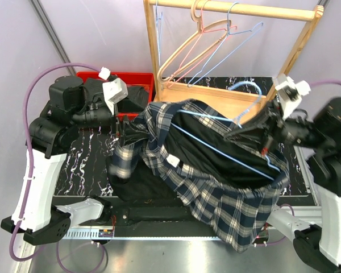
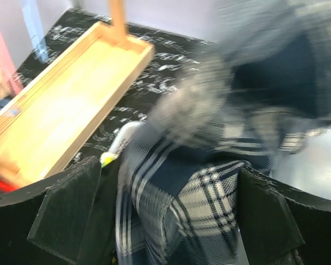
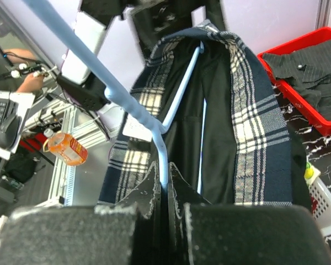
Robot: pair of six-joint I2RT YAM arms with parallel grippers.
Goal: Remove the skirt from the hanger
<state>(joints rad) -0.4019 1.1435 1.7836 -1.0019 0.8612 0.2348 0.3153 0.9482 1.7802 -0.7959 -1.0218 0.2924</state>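
Right gripper (image 3: 166,182) pinched tight on light-blue wire hanger (image 3: 163,157); navy-and-white plaid fabric skirt (image 1: 216,199) hangs on it, between the arms. Left gripper (image 2: 168,210) gapes wide, skirt fold between its pads, nothing clamped. Step: stripping skirt off. Next, likely: left clamps fabric and pulls away while right steadies.

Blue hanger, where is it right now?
In the top view the blue hanger sits right of the middle, inside the plaid skirt, just in front of the wooden rack. The right gripper is shut on it.
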